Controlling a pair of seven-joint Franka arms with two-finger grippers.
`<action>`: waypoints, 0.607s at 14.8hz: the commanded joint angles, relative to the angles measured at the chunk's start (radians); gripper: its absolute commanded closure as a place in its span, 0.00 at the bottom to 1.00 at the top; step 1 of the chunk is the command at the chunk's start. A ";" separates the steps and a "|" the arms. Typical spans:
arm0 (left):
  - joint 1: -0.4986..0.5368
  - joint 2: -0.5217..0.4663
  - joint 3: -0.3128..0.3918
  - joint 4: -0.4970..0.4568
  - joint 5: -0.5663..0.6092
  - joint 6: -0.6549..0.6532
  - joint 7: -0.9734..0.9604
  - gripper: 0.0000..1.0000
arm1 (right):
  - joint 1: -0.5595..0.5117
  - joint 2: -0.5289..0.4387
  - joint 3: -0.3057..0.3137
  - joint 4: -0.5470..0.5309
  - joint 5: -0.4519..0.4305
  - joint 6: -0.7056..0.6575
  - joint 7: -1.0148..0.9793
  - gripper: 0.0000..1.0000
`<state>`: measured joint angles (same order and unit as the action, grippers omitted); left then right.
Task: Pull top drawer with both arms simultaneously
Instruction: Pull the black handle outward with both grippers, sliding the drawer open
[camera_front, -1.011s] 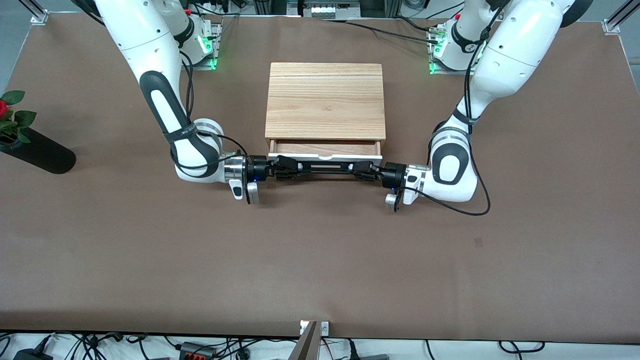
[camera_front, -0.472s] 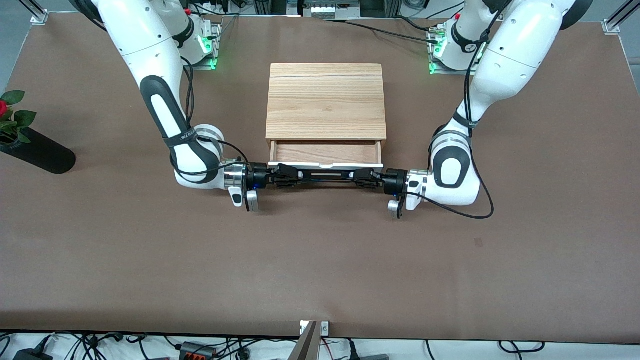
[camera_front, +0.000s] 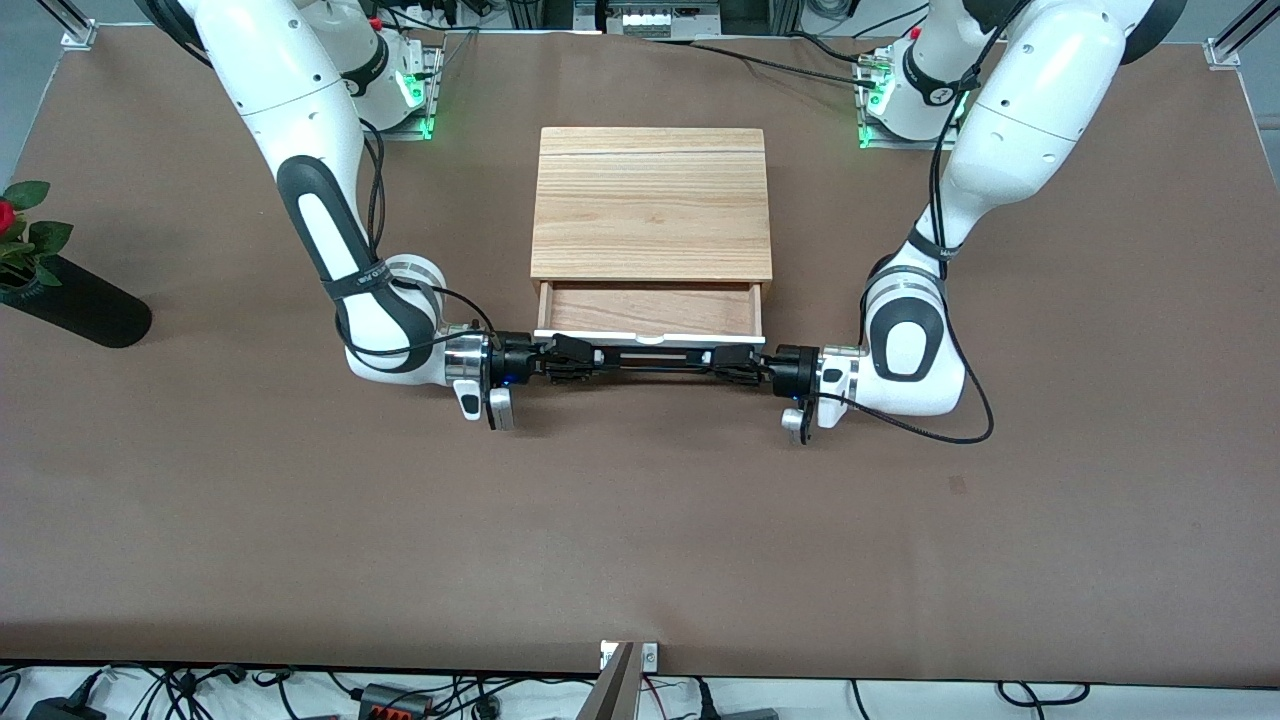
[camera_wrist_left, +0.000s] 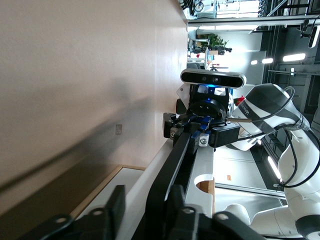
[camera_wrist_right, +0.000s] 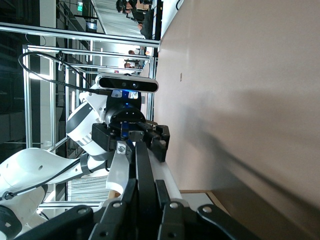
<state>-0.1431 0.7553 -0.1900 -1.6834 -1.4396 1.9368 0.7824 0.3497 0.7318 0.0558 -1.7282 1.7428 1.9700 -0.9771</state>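
Wide shallow white-fronted top drawer (camera_front: 650, 310) partly out of wooden cabinet (camera_front: 651, 203). Right gripper (camera_front: 590, 356) clamped on thin black bar handle (camera_front: 655, 357); left gripper (camera_front: 722, 361) fingers parted around bar, no grip. Risk: one-sided pull skews drawer, jams it.

Cabinet (camera_front: 651, 205): mid-tabletop (camera_front: 640, 520). Top drawer (camera_front: 650, 310): protruding from cabinet front, toward the camera. Right gripper (camera_front: 572, 358) and left gripper (camera_front: 733, 362): at opposite ends of the handle (camera_front: 655, 360).

Both grippers are crowding the top drawer's (camera_front: 650, 308) handle (camera_front: 655, 361); open surface (camera_front: 640, 520) is lying nearer the front camera, a vase (camera_front: 75, 305) sitting well apart.
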 joint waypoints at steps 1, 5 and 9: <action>-0.003 0.012 0.004 0.036 -0.010 0.005 -0.017 0.40 | -0.029 -0.012 -0.008 0.047 0.006 0.013 0.055 0.89; -0.004 0.012 0.004 0.059 -0.010 0.005 -0.020 0.17 | -0.029 -0.015 -0.016 0.045 -0.005 0.012 0.055 0.00; -0.004 0.010 0.009 0.083 -0.008 0.005 -0.021 0.00 | -0.031 -0.025 -0.016 0.045 -0.043 0.012 0.057 0.00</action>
<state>-0.1414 0.7556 -0.1867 -1.6358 -1.4396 1.9385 0.7727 0.3225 0.7218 0.0340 -1.6833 1.7261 1.9804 -0.9420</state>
